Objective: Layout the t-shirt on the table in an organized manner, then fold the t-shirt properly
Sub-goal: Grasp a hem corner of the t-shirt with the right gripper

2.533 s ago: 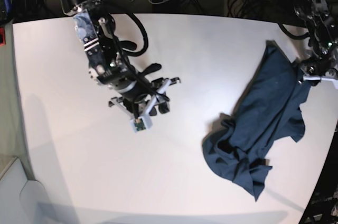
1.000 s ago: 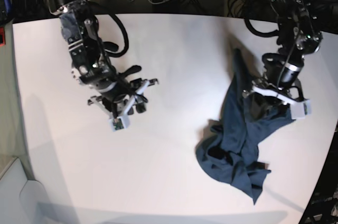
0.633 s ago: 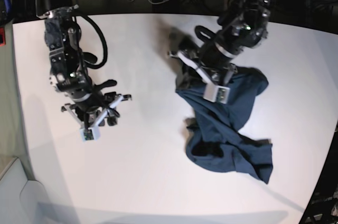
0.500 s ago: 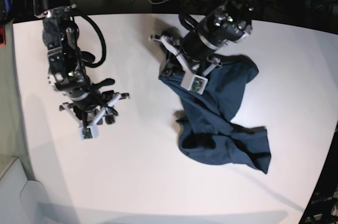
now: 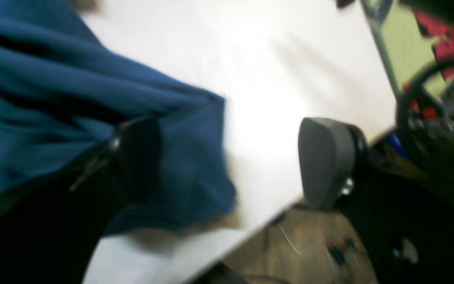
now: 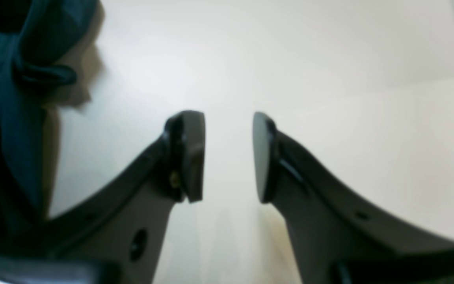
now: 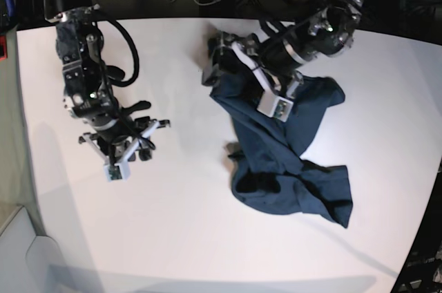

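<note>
the left gripper (image 5: 227, 161) has its jaws spread wide apart, and nothing sits between the pads. one pad lies right against a fold of the t-shirt (image 5: 73, 106), with the cloth's hem hanging loose just beside it, while the other pad is clear of the fabric, over the white table (image 5: 274, 71) near its edge (the wrist picture is pretty blurry, so i can't say if that first pad is actually pressing on the cloth or just in front of it). in the base view that gripper (image 7: 219, 65) is at the far middle of the table (image 7: 207, 224), right at the top end of the t-shirt (image 7: 290, 162). from there the shirt runs away from the gripper toward the near right side, rumpled and bunched, with a lumpy heap at its far end and one flap spread out sideways under the arm.

the right gripper (image 6: 227, 157) is well apart from all that, out over bare table on the other side. its jaws are partly apart with just white table (image 6: 329, 79) showing in the gap, gripping nothing. off to one side of it, a bit of the t-shirt (image 6: 2, 98) shows at the frame's edge, not touching it. in the base view this gripper (image 7: 124, 142) points down at the table.
</note>
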